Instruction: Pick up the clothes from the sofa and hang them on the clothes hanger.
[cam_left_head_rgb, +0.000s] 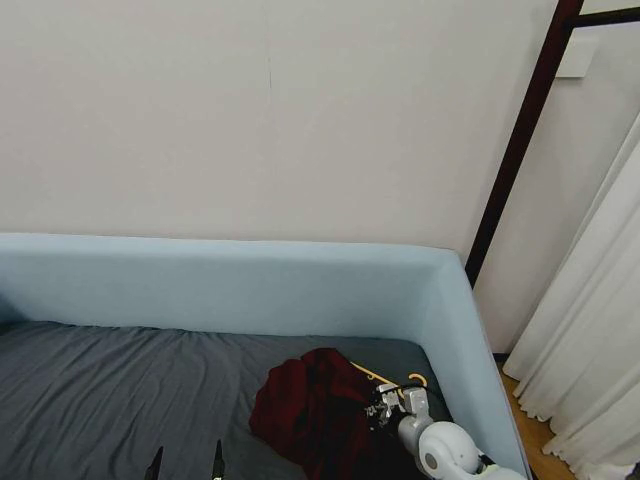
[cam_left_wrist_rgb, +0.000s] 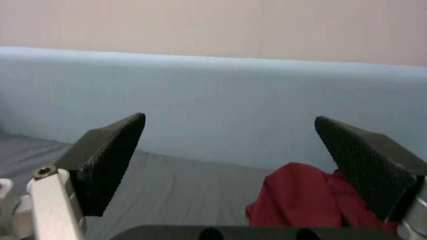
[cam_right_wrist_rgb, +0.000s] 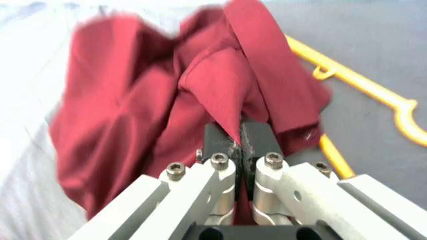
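- The red garment (cam_left_head_rgb: 312, 408) lies in a crumpled heap on the dark grey seat of the sofa (cam_left_head_rgb: 250, 285), close to the sofa's right arm. From the head view the heap has no clear long axis.
- A yellow hanger (cam_left_head_rgb: 385, 377) lies partly under the heap. Its bar runs out from the cloth toward the sofa's right arm, and its curled hook ends just beside the right gripper (cam_left_head_rgb: 380, 408).
- The cloth is a plain, deep red, bunched in soft folds.
- The right wrist view adds what the head view cannot settle. The right gripper (cam_right_wrist_rgb: 239, 144) is pinched tight on a raised ridge of the red garment (cam_right_wrist_rgb: 153, 110), and the ridge runs straight away from the claw. The yellow hanger (cam_right_wrist_rgb: 363, 87) lies slantwise on the grey seat, touching the edge of the cloth.
- The left gripper (cam_left_head_rgb: 186, 464) sits high over the seat, well apart from the heap. In the left wrist view its fingers (cam_left_wrist_rgb: 107, 160) are spread wide with nothing between them. They face the blue backrest, and the red garment (cam_left_wrist_rgb: 300, 202) lies on the seat beyond.
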